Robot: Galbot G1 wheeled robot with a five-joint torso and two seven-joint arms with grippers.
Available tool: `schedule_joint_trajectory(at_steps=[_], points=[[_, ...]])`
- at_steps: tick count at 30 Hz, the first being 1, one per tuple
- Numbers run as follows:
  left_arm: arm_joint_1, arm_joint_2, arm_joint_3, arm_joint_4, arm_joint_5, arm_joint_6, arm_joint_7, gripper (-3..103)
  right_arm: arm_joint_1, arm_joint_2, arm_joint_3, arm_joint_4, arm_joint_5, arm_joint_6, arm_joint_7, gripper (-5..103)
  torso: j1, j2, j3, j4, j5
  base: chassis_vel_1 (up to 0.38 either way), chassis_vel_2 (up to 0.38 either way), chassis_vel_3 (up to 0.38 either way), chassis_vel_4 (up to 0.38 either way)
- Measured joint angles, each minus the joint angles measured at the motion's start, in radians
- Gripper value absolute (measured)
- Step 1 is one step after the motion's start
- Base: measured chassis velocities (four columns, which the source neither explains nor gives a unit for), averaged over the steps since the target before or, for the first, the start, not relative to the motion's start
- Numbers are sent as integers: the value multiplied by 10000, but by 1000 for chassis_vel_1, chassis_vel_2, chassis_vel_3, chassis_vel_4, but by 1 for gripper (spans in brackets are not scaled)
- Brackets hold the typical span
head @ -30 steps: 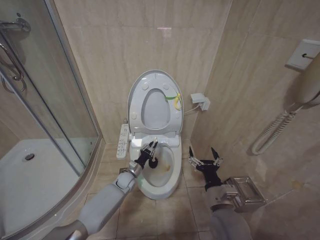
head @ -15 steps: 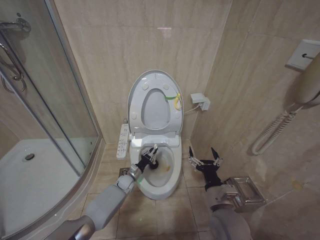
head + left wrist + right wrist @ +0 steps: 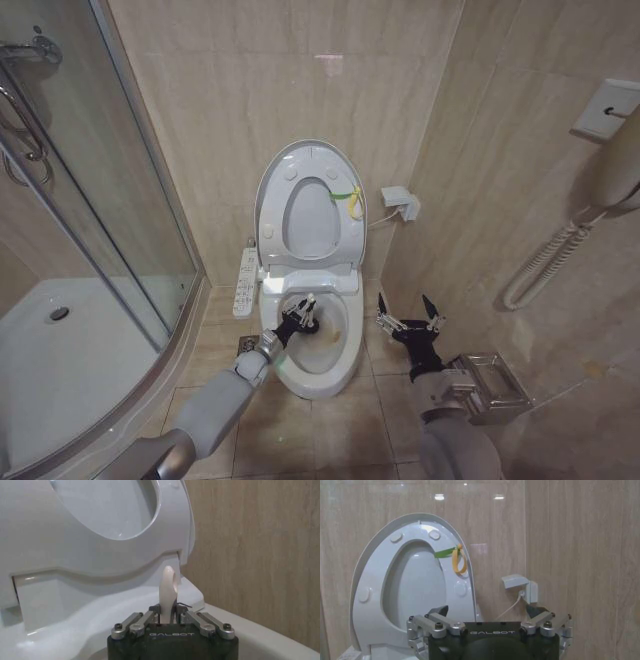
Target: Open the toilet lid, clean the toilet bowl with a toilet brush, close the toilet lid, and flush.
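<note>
The toilet lid (image 3: 308, 215) stands raised against the back wall with the seat ring (image 3: 275, 200) up in front of it; a yellow-green strap (image 3: 350, 200) hangs at its edge. Below, the toilet bowl (image 3: 335, 355) lies uncovered, with yellow-brown stains inside. My left gripper (image 3: 301, 313) reaches over the bowl's rear part, shut on the toilet brush (image 3: 309, 320). In the left wrist view its white handle (image 3: 168, 585) sticks up between the closed fingers (image 3: 192, 619). My right gripper (image 3: 408, 322) hovers open to the right of the bowl, holding nothing, and faces the lid (image 3: 417, 588).
A white button panel (image 3: 243, 283) sits on the bowl's left side. A curved glass shower door (image 3: 90, 200) and white shower tray (image 3: 60, 350) fill the left. A small white wall box (image 3: 400, 203), a paper holder (image 3: 490, 385) and a corded handset (image 3: 620, 160) are on the right.
My left gripper has slid with the brush a little deeper into the bowl, toward its middle. The right arm has stayed still.
</note>
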Motion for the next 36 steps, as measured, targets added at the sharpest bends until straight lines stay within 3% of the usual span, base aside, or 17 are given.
schedule_joint_trajectory(at_steps=[8,14,28,36], points=[[160,-79,-212,-923,349,-429,-234,19,0,0,0,0,0,0,0,100,0,0,0,-2,0,0,0,0,0],[330,-167,-239,-1904,830,-413,-454,19,0,0,0,0,0,0,0,100,0,0,0,1,2,0,0,0,0],[127,-1195,59,-1747,931,-360,-592,19,0,0,0,0,1,0,0,100,0,0,0,-2,1,0,0,0,0],[214,-1020,150,-1242,699,-345,-348,19,0,0,0,0,0,0,0,100,0,0,0,-1,-1,0,0,0,0]])
